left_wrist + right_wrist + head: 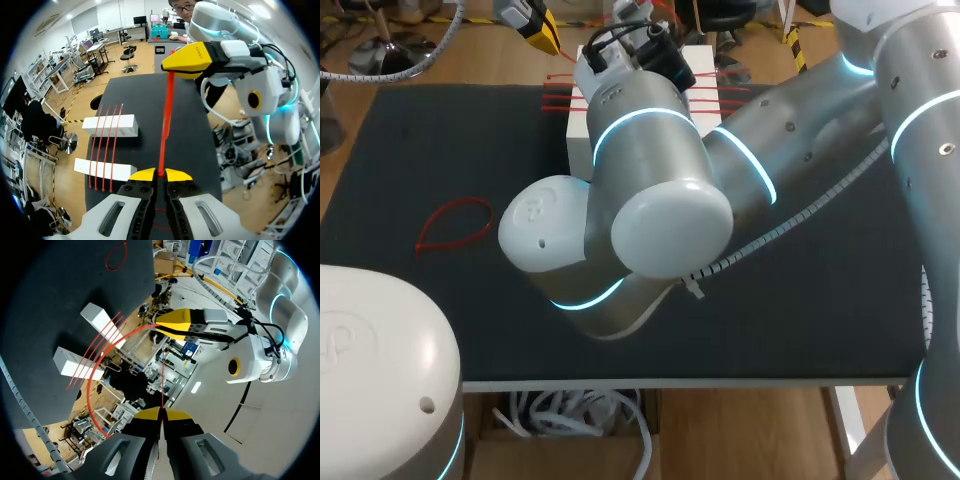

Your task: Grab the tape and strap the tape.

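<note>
Held up above the table, a red zip tie (165,125) runs in an arc from my left gripper (160,174) to my right gripper (192,58). Each gripper is shut on one end of it. In the right wrist view my right gripper (161,414) pinches a thin red end, and the zip tie (93,374) bends in an arc to my left gripper (179,323). In the head view my left gripper's yellow tips (537,27) show at the far edge. My right gripper's tips are out of view there.
Two white blocks (110,125) (102,170) lie on the black mat (440,150) with four red ties (105,145) laid across them; in the head view the blocks (698,58) sit at the far middle. A looped red tie (455,225) lies at the left.
</note>
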Controlling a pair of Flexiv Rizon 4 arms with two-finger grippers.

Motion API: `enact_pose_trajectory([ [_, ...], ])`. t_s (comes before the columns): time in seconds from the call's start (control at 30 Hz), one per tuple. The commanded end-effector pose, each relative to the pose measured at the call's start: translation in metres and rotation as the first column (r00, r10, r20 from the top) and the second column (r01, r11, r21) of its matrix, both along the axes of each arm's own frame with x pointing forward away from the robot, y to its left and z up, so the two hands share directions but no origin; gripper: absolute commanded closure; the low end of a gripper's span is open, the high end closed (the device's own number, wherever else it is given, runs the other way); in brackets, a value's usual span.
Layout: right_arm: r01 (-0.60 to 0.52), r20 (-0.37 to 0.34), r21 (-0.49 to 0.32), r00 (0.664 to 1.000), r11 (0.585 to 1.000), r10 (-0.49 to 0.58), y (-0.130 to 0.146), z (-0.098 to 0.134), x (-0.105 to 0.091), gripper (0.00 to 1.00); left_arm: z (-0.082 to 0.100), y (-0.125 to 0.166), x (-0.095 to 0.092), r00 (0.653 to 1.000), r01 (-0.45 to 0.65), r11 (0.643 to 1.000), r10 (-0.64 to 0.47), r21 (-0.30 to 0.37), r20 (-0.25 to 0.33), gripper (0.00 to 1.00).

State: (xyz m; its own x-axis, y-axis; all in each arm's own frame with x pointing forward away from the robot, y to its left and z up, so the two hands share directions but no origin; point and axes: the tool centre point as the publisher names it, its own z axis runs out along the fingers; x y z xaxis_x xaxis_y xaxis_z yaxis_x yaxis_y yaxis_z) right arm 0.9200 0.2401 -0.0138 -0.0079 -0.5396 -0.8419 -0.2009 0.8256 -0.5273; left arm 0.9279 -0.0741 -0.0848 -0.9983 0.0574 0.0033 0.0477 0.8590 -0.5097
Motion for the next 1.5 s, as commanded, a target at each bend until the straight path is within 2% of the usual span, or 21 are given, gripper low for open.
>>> enact_pose_trajectory([
  [0.03,0.009,0.004,-0.01,1.0,1.0,-0.009,0.009,-0.003,0.003,1.0,0.001,-0.001,0.0,1.0,0.0,1.0,0.0,0.005,-0.001,1.0],
  [0.87,0.0,-0.005,-0.049,1.0,0.999,0.0,0.028,-0.016,0.006,1.0,0.001,-0.001,0.0,1.0,0.0,1.0,0.0,0.005,-0.001,1.0],
  [1.5,-0.001,-0.018,-0.049,1.0,0.999,0.0,0.036,-0.02,0.006,1.0,0.001,-0.001,0.0,1.0,0.0,1.0,0.0,0.005,-0.001,1.0],
])
